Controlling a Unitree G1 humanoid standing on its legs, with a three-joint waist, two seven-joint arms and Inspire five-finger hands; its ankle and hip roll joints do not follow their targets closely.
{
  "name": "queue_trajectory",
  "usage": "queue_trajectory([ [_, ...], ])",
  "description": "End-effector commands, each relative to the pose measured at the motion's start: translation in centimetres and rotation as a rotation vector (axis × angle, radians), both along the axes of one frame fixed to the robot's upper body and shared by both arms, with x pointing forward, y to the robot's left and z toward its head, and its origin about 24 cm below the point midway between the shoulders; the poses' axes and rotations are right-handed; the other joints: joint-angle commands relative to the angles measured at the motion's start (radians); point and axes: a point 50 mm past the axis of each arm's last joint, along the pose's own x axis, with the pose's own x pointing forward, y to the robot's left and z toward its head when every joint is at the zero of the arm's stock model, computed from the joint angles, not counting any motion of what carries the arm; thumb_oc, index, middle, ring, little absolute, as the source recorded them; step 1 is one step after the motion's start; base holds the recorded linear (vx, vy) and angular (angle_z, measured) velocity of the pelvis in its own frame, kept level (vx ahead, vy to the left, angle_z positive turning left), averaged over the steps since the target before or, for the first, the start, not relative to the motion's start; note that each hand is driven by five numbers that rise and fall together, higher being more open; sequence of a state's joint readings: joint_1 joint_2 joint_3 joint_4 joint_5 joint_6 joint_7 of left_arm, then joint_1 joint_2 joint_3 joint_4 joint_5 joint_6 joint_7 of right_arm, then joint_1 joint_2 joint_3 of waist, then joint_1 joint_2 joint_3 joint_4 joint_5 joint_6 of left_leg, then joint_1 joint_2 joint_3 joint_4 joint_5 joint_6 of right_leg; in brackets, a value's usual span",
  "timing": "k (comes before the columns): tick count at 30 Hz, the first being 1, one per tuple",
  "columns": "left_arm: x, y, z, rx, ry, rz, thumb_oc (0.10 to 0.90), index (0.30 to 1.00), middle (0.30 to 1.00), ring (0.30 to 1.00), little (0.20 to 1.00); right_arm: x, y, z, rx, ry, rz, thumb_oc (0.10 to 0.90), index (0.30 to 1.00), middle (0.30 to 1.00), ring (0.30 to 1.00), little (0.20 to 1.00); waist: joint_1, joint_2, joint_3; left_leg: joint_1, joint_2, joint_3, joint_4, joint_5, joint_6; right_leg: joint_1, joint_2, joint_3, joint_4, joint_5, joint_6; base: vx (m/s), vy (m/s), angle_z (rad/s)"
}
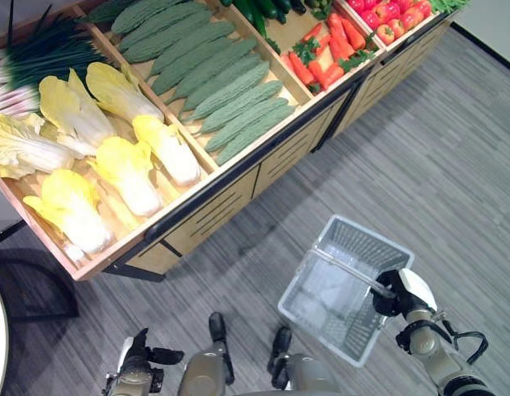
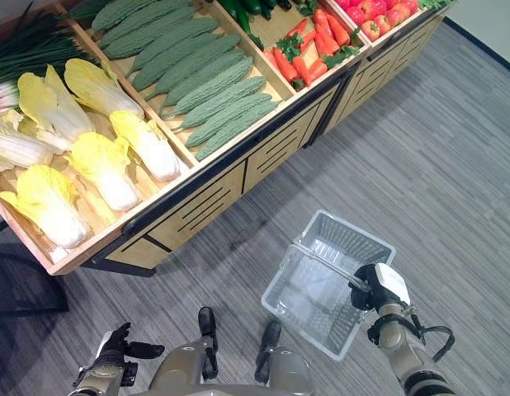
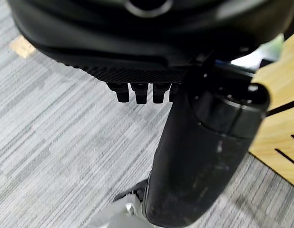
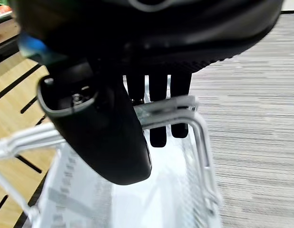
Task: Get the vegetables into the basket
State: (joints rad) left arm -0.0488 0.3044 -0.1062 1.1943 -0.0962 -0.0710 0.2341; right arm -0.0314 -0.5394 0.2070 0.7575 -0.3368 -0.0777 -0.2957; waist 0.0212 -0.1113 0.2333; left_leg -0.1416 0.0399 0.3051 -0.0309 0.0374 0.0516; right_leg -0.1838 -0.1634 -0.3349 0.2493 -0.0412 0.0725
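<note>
Fingers (image 4: 159,114) of the right hand (image 1: 397,290): curled over the handle (image 4: 156,108) of the basket (image 1: 347,289), thumb beneath the bar, grasp closed on it. Basket: pale slotted plastic, hanging from that hand above the floor (image 1: 436,165), to the robot's right and well apart from the stand (image 1: 238,186); nothing visible inside. Left hand (image 2: 115,346): low at the robot's left side, over the floor, touching nothing; in its wrist view the fingers (image 3: 137,92) show straight, the hand open and empty, thumb standing apart. Floor: grey striped carpet. Stand: slanted wooden produce display with slotted front panels and dark edging, divided into bins. Vegetables, all in the bins: yellow-white cabbages (image 1: 115,157) in the nearest bin; green bumpy gourds (image 1: 214,82) in the next; leeks (image 1: 32,58) at the far left; carrots (image 1: 329,49) beyond the gourds; dark cucumbers (image 1: 263,10) behind the carrots; tomatoes (image 1: 391,16) at the far end.
</note>
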Motion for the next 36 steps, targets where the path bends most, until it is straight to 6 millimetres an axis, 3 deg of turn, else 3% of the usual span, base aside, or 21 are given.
queue_trajectory([
  [1,-0.8,1.8,0.5,0.063,-0.005,0.024,0.900,1.000,1.000,1.000,1.000,1.9,-1.8,3.2,-0.045,-0.156,-0.022,0.400,0.300,0.300,0.300,0.300,-0.007,0.005,0.009,0.017,0.029,-0.038,0.017,-0.001,-0.070,0.006,-0.078,0.139,0.078,0.205,0.140,0.11,0.082,0.07],
  [4,-0.2,1.9,0.7,0.069,-0.022,0.026,0.900,1.000,1.000,1.000,1.000,1.8,-2.2,2.7,-0.046,-0.128,-0.042,0.400,0.300,0.300,0.300,0.300,-0.027,0.022,0.026,0.041,0.038,-0.079,0.007,-0.001,-0.088,-0.053,-0.034,0.209,-0.016,0.146,0.114,0.12,-0.064,0.44],
  [5,0.0,2.0,0.8,0.070,-0.025,0.029,0.900,1.000,1.000,1.000,1.000,1.7,-2.4,2.5,-0.040,-0.123,-0.059,0.400,0.300,0.300,0.300,0.300,-0.033,0.021,0.030,0.042,0.040,-0.095,0.014,-0.006,-0.095,-0.064,-0.035,0.230,-0.065,0.148,0.116,0.17,-0.258,0.58],
  [6,0.5,2.1,1.0,0.076,-0.039,0.036,0.900,1.000,1.000,1.000,1.000,1.1,-2.8,2.0,-0.032,-0.102,-0.101,0.400,0.300,0.300,0.300,0.300,-0.046,0.014,0.037,0.042,0.040,-0.140,0.033,-0.020,-0.106,-0.096,-0.040,0.302,-0.148,0.177,0.128,0.14,-0.210,0.53],
  [7,0.5,2.1,1.0,0.076,-0.040,0.036,0.900,1.000,1.000,1.000,1.000,1.1,-2.8,2.0,-0.032,-0.102,-0.101,0.400,0.300,0.300,0.300,0.300,-0.047,0.015,0.038,0.042,0.041,-0.142,0.036,-0.022,-0.106,-0.093,-0.039,0.301,-0.149,0.177,0.128,0.25,-0.337,1.09],
  [8,1.0,2.1,1.1,0.076,-0.050,0.041,0.900,1.000,1.000,1.000,1.000,-0.3,-3.5,0.8,-0.028,-0.043,-0.161,0.400,0.300,0.300,0.300,0.300,-0.060,0.016,0.041,0.041,0.044,-0.199,0.057,-0.040,-0.117,-0.119,-0.044,0.373,-0.196,0.203,0.137,0.21,-0.267,1.19],
  [12,0.4,1.8,0.7,0.067,-0.026,0.061,0.900,1.000,1.000,1.000,1.000,-3.4,-4.9,-1.4,-0.025,0.103,-0.278,0.400,0.300,0.300,0.300,0.300,-0.055,0.011,0.033,0.046,0.048,-0.268,0.080,-0.049,-0.134,-0.088,-0.038,0.343,-0.196,0.190,0.130,0.20,-0.341,1.19],
  [15,-0.9,1.4,0.1,0.046,0.015,0.098,0.900,1.000,1.000,1.000,1.000,-6.1,-6.2,-2.5,-0.024,0.193,-0.398,0.400,0.300,0.300,0.300,0.300,-0.050,0.029,0.003,0.046,0.097,-0.309,0.060,-0.011,-0.164,-0.043,0.008,0.281,-0.205,0.150,0.095,0.17,-0.404,0.72],
  [17,-1.0,1.0,-0.1,0.039,0.022,0.098,0.900,1.000,1.000,1.000,1.000,-7.1,-6.5,-2.7,-0.013,0.210,-0.441,0.400,0.300,0.300,0.300,0.300,-0.053,0.039,-0.004,0.036,0.116,-0.304,0.058,0.019,-0.174,-0.018,0.013,0.241,-0.217,0.141,0.083,0.10,-0.310,0.72],
  [18,-1.7,0.8,-0.4,0.033,0.045,0.122,0.900,1.000,1.000,1.000,1.000,-8.4,-6.6,-3.1,-0.008,0.231,-0.488,0.400,0.300,0.300,0.300,0.300,-0.063,0.050,-0.016,0.031,0.128,-0.252,0.061,0.046,-0.179,0.010,0.017,0.200,-0.235,0.132,0.074,0.07,-0.225,0.92],
  [20,-1.7,0.8,-0.4,0.033,0.045,0.122,0.900,1.000,1.000,1.000,1.000,-8.5,-6.6,-3.1,-0.008,0.231,-0.488,0.400,0.300,0.300,0.300,0.300,-0.063,0.050,-0.016,0.031,0.128,-0.253,0.061,0.046,-0.179,0.011,0.017,0.199,-0.235,0.132,0.074,0.02,-0.119,0.69],
  [21,-2.2,0.7,-0.6,0.039,0.062,0.167,0.900,1.000,1.000,1.000,1.000,-9.7,-6.4,-3.8,0.004,0.257,-0.532,0.400,0.300,0.300,0.300,0.300,-0.075,0.067,-0.027,0.030,0.147,-0.135,0.043,0.077,-0.184,0.035,0.014,0.147,-0.250,0.124,0.068,-0.01,-0.097,0.72],
  [22,-2.4,0.7,-0.6,0.042,0.062,0.195,0.900,1.000,1.000,1.000,1.000,-10.0,-6.1,-4.1,0.008,0.266,-0.533,0.400,0.300,0.300,0.300,0.300,-0.079,0.072,-0.032,0.031,0.150,-0.108,0.031,0.088,-0.187,0.041,0.015,0.134,-0.256,0.125,0.066,0.00,-0.099,0.93],
  [26,-3.4,2.2,-0.1,0.141,0.038,0.370,0.900,1.000,1.000,1.000,1.000,-10.8,-4.6,-5.2,0.013,0.318,-0.512,0.400,0.300,0.300,0.300,0.300,-0.076,0.080,-0.060,0.063,0.150,-0.098,-0.022,0.090,-0.197,0.058,0.020,0.127,-0.298,0.141,0.078,0.04,0.007,0.26],
  [27,-3.5,3.3,0.4,0.187,0.002,0.498,0.900,1.000,1.000,1.000,1.000,-11.1,-4.1,-5.6,0.017,0.327,-0.512,0.400,0.300,0.300,0.300,0.300,-0.073,0.080,-0.062,0.072,0.150,-0.091,-0.033,0.092,-0.198,0.062,0.015,0.127,-0.309,0.150,0.083,0.01,0.051,-0.18],
  [28,-3.1,4.7,1.4,0.239,-0.083,0.668,0.900,1.000,1.000,1.000,1.000,-11.5,-3.4,-6.1,0.022,0.346,-0.511,0.400,0.300,0.300,0.300,0.300,-0.071,0.080,-0.065,0.079,0.147,-0.086,-0.044,0.085,-0.200,0.065,0.009,0.128,-0.322,0.157,0.090,0.00,0.049,-0.12],
  [29,-3.1,4.7,1.4,0.239,-0.083,0.669,0.900,1.000,1.000,1.000,1.000,-11.4,-3.4,-6.1,0.022,0.346,-0.510,0.400,0.300,0.300,0.300,0.300,-0.072,0.080,-0.068,0.075,0.146,-0.086,-0.044,0.088,-0.199,0.061,0.008,0.129,-0.322,0.159,0.089,-0.01,0.084,-0.04],
  [30,-2.5,6.0,2.5,0.262,-0.204,0.882,0.900,1.000,1.000,1.000,1.000,-11.6,-2.8,-6.4,0.032,0.363,-0.507,0.400,0.300,0.300,0.300,0.300,-0.072,0.078,-0.068,0.087,0.144,-0.080,-0.049,0.080,-0.199,0.062,0.000,0.137,-0.322,0.164,0.094,0.01,0.080,-0.03],
  [31,-2.2,6.4,2.9,0.257,-0.245,0.940,0.900,1.000,1.000,1.000,1.000,-11.7,-2.7,-6.5,0.033,0.377,-0.501,0.400,0.300,0.300,0.300,0.300,-0.075,0.076,-0.070,0.092,0.142,-0.078,-0.050,0.077,-0.197,0.062,-0.003,0.140,-0.321,0.167,0.097,0.01,0.081,-0.02],
  [34,-0.9,6.8,3.6,0.261,-0.311,0.933,0.900,1.000,1.000,1.000,1.000,-11.6,-2.5,-6.6,0.027,0.390,-0.481,0.400,0.300,0.300,0.300,0.300,-0.080,0.073,-0.070,0.102,0.137,-0.075,-0.052,0.071,-0.195,0.067,-0.010,0.146,-0.317,0.169,0.099,0.02,0.071,-0.10],
  [36,1.3,8.3,5.8,0.342,-0.435,0.903,0.900,1.000,1.000,1.000,1.000,-11.3,-2.3,-6.6,0.018,0.381,-0.451,0.400,0.300,0.300,0.300,0.300,-0.086,0.072,-0.070,0.114,0.131,-0.074,-0.056,0.062,-0.195,0.075,-0.016,0.149,-0.317,0.171,0.105,0.02,0.080,-0.07],
])
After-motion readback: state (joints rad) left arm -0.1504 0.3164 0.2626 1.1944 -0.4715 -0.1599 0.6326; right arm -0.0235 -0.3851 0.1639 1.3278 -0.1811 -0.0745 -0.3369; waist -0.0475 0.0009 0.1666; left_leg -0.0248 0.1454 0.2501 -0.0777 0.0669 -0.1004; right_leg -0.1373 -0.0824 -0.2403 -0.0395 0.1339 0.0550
